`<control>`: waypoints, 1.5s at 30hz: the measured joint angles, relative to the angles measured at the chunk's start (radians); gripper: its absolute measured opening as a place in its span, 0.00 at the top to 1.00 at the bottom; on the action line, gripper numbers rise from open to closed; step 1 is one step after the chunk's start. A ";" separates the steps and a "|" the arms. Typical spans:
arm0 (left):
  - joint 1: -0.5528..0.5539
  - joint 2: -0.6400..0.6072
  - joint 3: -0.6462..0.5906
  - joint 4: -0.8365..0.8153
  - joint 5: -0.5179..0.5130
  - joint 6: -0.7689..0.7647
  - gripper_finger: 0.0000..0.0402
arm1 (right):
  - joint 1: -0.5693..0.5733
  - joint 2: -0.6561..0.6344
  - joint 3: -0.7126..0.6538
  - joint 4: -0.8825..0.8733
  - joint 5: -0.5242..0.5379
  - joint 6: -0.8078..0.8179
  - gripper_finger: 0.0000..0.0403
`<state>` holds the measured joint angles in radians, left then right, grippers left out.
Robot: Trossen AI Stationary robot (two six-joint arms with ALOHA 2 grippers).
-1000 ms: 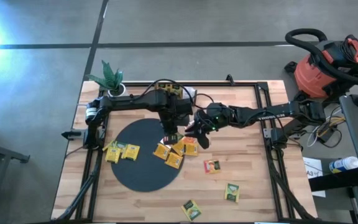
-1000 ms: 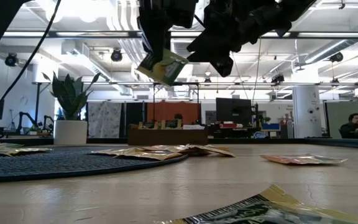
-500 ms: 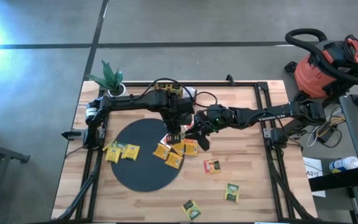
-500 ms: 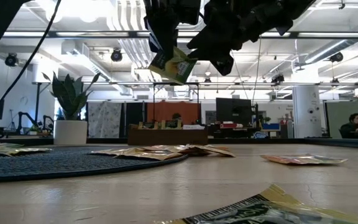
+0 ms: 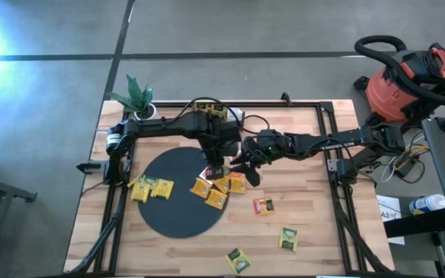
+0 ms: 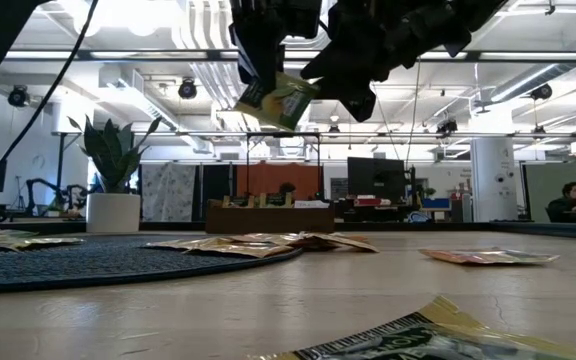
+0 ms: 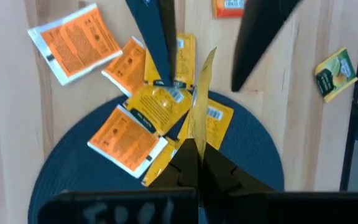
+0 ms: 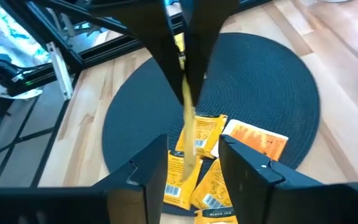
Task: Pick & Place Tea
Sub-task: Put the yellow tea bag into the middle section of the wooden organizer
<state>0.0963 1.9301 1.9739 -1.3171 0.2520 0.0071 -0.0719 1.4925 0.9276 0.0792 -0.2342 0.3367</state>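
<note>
I'm working in what looks like a robotics lab inside a big open industrial hall. The wooden tabletop sits on a bare grey concrete floor marked with dark lines, and a red shop vacuum stands beside it. Looking level across the table, I see exposed ceiling ducts, strip lights, a monitor on a far desk and a seated person at the room's edge. A potted plant sits on the table corner.
</note>
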 joint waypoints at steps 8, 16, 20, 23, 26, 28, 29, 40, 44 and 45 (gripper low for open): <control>0.000 0.000 0.000 0.026 -0.001 0.000 1.00 | 0.002 0.004 0.001 -0.003 -0.006 0.004 0.69; 0.000 0.000 0.000 0.049 -0.003 -0.008 1.00 | 0.002 0.004 0.001 -0.058 -0.002 0.001 0.92; 0.000 0.000 0.009 0.050 -0.004 -0.023 1.00 | 0.002 0.003 0.001 -0.061 -0.001 0.000 0.97; 0.000 0.000 0.012 0.050 -0.007 -0.024 1.00 | 0.002 0.002 0.001 -0.061 -0.001 0.000 0.97; 0.000 -0.001 0.013 0.050 -0.024 -0.040 1.00 | 0.002 0.002 0.001 -0.062 0.004 0.000 0.97; 0.000 -0.002 0.014 0.049 -0.039 -0.054 1.00 | 0.002 0.002 0.001 -0.065 0.019 0.001 0.97; 0.000 -0.004 0.014 0.049 -0.051 -0.059 0.99 | 0.002 0.002 0.001 -0.065 0.028 0.001 0.97; -0.011 -0.064 0.018 0.050 -0.244 -0.100 0.77 | 0.002 0.005 -0.001 -0.036 0.093 0.026 0.97; -0.012 -0.108 0.018 0.053 -0.274 -0.114 0.73 | 0.003 -0.002 -0.006 -0.021 0.130 0.046 0.97; -0.012 -0.123 0.018 0.057 -0.276 -0.115 0.73 | 0.004 -0.005 -0.011 -0.002 0.131 0.054 0.97</control>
<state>0.0845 1.8071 1.9915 -1.2602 -0.0241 -0.1075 -0.0681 1.4877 0.9162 0.0774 -0.1029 0.3905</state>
